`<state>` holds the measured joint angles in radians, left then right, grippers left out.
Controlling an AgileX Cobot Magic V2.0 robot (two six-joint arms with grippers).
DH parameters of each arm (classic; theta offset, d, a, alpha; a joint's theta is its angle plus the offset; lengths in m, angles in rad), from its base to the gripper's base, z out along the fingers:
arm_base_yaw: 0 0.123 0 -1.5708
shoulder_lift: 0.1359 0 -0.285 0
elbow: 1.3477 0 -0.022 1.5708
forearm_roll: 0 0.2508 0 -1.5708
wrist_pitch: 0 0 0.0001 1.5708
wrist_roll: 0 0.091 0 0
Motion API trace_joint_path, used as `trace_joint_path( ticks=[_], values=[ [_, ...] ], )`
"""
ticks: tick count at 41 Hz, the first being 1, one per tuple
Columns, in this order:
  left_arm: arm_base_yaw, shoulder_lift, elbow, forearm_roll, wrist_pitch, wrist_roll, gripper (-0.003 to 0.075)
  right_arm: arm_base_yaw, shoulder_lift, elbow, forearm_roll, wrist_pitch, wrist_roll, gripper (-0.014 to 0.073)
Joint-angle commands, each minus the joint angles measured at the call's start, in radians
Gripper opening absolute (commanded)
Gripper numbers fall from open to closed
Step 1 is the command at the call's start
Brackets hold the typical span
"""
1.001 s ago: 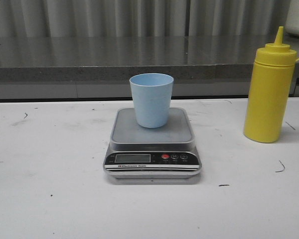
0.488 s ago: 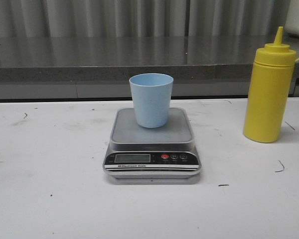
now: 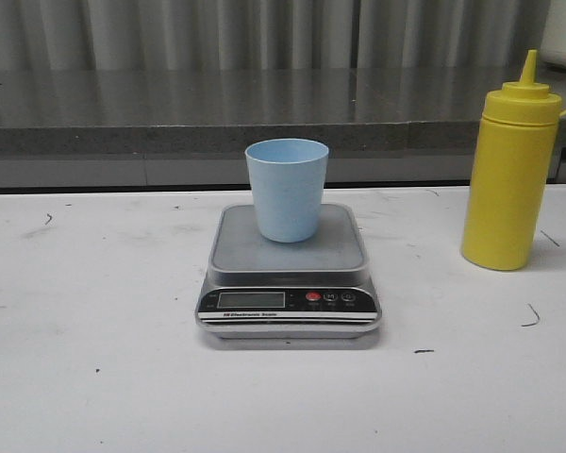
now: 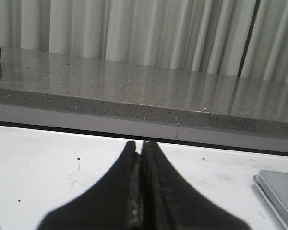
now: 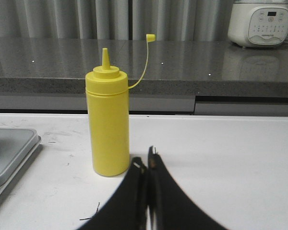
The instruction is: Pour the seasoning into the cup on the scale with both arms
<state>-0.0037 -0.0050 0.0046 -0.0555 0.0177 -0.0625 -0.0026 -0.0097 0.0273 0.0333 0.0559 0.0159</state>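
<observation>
The left hand (image 4: 142, 146) has its two dark fingers pressed together with nothing between them, poised well above the white table (image 4: 48, 167). The right hand (image 5: 146, 163) is likewise closed on nothing, its fingertips meeting well short of the yellow bottle (image 5: 107, 122) without touching it.

In the right wrist view the bottle stands upright left of centre, an opaque yellow cylinder with a ridged shoulder and a pointed cone nozzle. Its small tip cap (image 5: 150, 37) is off the nozzle and hangs on a thin curved tether toward the upper middle of the frame. In the front view the bottle (image 3: 507, 170) stands at the right edge of the frame, well apart from the scale (image 3: 289, 274) and taller than the cup.

The scale lies flat in the centre of the front view, with a silver rounded platform, a black front panel, a pale display and a red button (image 3: 312, 297). The cup (image 3: 286, 189) stands upright on the back half of the platform; it is light blue, matte, without a handle, and narrows toward its base. Whether anything is inside it cannot be seen.

A grey stone ledge (image 3: 123, 118) runs across behind the table, and a white appliance (image 5: 261, 21) sits on it at the upper right of the right wrist view.
</observation>
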Motion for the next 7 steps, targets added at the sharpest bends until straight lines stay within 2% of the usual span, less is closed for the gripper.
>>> trace_joint_path(
  ticks=[1,7],
  values=[
    [-0.007,-0.016,0.025,-0.003,-0.080,-0.007,-0.0020,-0.005,-0.017,-0.006,0.002,-0.087,-0.001,-0.0067],
    [-0.007,-0.016,0.025,-0.003,-0.080,-0.007,-0.0020,-0.005,-0.017,-0.006,0.002,-0.087,-0.001,-0.0067]
  ],
)
